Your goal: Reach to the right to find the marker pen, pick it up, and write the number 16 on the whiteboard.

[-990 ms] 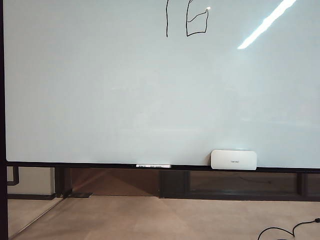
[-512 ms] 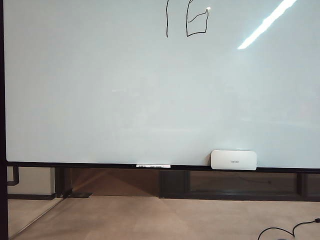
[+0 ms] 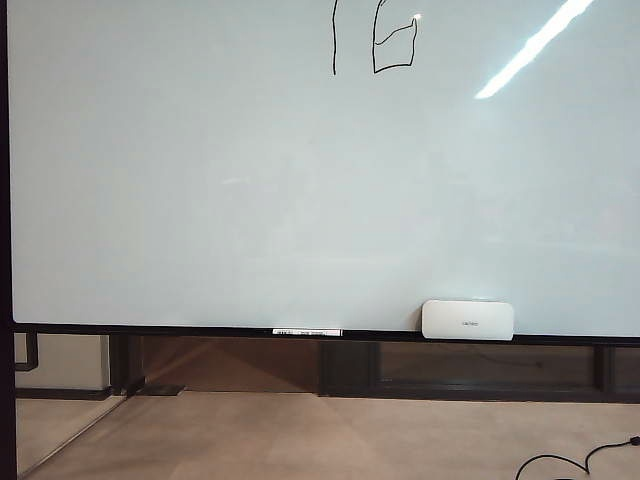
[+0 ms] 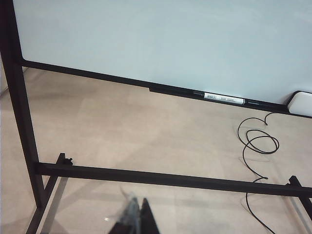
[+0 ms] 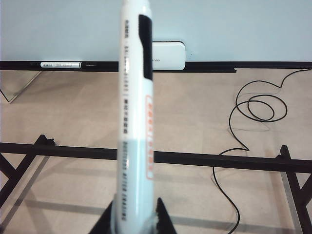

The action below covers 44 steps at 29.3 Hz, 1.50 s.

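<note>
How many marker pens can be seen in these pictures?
2. One marker pen stands upright, clamped in the right gripper. Another lies on the whiteboard ledge, left of the eraser. The left gripper holds none.

Neither of your arms appears in the exterior view, so only the wrist cameras show your grippers. Your right gripper (image 5: 132, 214) sits at six o'clock in its own view, its two dark fingertips (image 5: 163, 214) pressed against the sides of a white marker pen (image 5: 135, 112) that stands up toward twelve o'clock. Your left gripper (image 4: 135, 219) shows only as dark, blurred finger ends at six o'clock in its view, standing close together with nothing visible between them.
</note>
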### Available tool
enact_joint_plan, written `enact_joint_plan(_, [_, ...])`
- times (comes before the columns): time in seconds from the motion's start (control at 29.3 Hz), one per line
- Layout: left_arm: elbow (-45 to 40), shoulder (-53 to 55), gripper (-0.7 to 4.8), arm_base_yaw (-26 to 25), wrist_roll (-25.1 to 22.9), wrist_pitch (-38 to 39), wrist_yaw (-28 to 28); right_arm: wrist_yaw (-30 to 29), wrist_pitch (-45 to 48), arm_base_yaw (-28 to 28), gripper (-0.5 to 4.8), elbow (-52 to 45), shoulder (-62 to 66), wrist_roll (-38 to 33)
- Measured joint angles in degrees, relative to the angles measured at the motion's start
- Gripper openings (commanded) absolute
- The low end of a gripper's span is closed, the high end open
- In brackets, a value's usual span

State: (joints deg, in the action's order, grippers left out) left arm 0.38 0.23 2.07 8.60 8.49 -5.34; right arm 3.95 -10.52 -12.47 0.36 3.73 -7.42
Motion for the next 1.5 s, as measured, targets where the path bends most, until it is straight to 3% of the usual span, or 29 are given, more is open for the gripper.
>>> enact_joint_plan(0.68, [0.00,0.00,-0.05,0.00,0.00,-0.09,0.00,-0.09,-0.09,0.37,-0.05,0.00,-2.49,0.00])
enact_joint_plan(1.13, [0.00,-0.15,-0.05,-1.38,0.00,-0.04,-0.09,0.55,2.45,11.98,-0.05,-0.07,-3.58,-0.02])
enact_joint_plan(1.5, [0.00,-0.13,-0.05,-4.39,0.00,-0.07,0.02,0.50,2.45,12.87,-0.05,-0.07,-3.58,-0.02])
